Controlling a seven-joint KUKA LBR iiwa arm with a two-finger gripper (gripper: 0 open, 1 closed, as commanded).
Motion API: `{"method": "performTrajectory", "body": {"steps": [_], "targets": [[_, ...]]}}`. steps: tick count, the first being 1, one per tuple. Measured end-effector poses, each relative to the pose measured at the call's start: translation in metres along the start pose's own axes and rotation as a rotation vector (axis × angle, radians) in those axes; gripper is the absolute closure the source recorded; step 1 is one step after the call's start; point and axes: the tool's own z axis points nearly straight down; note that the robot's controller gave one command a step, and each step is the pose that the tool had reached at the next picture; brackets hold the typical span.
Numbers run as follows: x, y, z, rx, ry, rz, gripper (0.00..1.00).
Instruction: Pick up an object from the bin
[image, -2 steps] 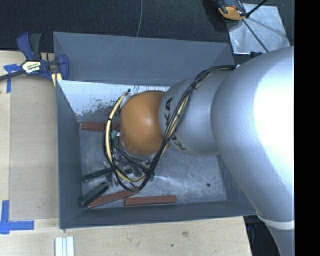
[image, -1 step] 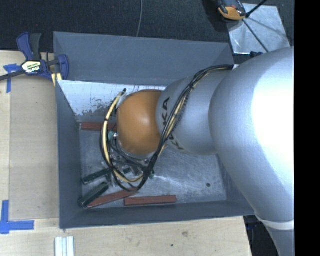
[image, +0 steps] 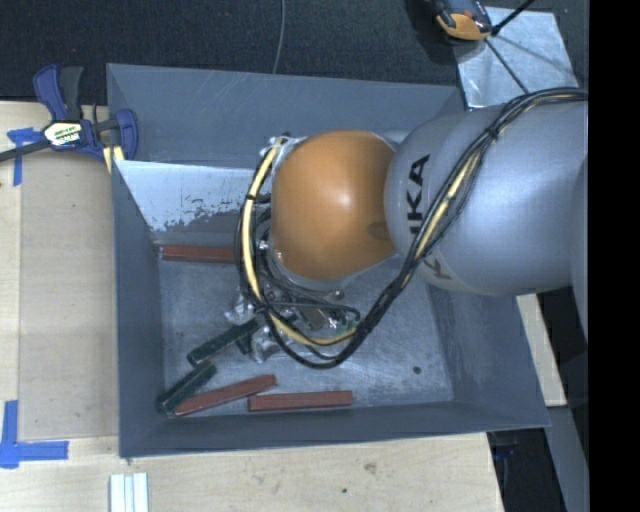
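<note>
A dark bar lies slantwise left of centre on the bin floor, its right end at the gripper. Whether the gripper is clenched or released I cannot tell. The thin bar may skid aside, or nudge the brown strip by the front wall.

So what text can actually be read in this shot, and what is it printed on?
"K", then what looks like "A": black brand lettering on the arm's silver link, running sideways; the rest is crossed by cables and unreadable.
Bin's back wall: dark scuffs only, no writing.
Brown bars on the bin floor: no print visible.
</note>
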Motion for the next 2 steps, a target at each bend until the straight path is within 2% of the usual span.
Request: {"method": "performTrajectory", "body": {"steps": [1,2], "targets": [[0.0,0.0,0.0,0.0,0.0,0.0,1.0],[0.007,-0.006,-0.024,-0.002,0.004,0.082,1.0]]}}
